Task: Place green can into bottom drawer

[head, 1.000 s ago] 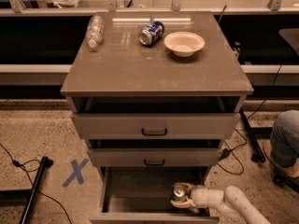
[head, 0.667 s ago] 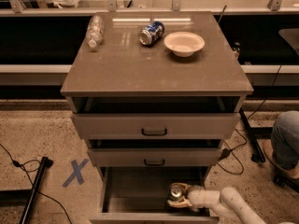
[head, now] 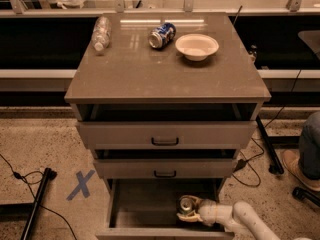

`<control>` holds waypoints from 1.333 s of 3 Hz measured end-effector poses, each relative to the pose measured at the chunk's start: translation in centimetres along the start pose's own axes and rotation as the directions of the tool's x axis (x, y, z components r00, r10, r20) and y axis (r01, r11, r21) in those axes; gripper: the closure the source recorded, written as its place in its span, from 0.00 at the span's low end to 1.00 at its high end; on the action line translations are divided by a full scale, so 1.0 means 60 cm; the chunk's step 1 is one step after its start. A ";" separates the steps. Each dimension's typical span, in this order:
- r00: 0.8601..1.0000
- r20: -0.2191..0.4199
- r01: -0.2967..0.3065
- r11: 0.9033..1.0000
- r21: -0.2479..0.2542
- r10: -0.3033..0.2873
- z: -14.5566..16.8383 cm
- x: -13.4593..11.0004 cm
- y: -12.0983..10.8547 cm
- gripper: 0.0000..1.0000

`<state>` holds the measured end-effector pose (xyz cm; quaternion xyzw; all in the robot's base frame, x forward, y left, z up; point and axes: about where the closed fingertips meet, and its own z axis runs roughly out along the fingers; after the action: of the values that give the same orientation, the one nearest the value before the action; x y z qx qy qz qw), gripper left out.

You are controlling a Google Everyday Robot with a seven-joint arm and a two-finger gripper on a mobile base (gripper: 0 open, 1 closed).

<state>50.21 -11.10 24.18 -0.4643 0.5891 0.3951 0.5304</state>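
Observation:
The green can (head: pixel 186 204) stands upright inside the open bottom drawer (head: pixel 145 215), right of its middle, with its silver top showing. My gripper (head: pixel 191 211) comes in from the lower right on a pale arm (head: pixel 240 218) and its fingers wrap around the can. The can's lower part is hidden by the fingers and I cannot tell whether it rests on the drawer floor. The drawer's floor to the left of the can is bare grey.
The two upper drawers (head: pixel 165 134) are pulled partly out above. On the cabinet top lie a clear plastic bottle (head: pixel 100 32), a blue can (head: pixel 162 35) on its side and a pale bowl (head: pixel 196 46). A blue X (head: pixel 81 184) marks the floor at left; cables and a person's leg (head: pixel 310 146) are at right.
The gripper with the green can has moved slightly left inside the bottom drawer. The person's leg has shifted slightly right; nothing else has moved.

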 end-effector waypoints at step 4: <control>0.992 -0.080 0.107 0.992 0.071 -0.102 -0.037 -0.069 -0.005 0.00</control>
<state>49.95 -12.78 28.58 -0.4890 0.5981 0.3265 0.5445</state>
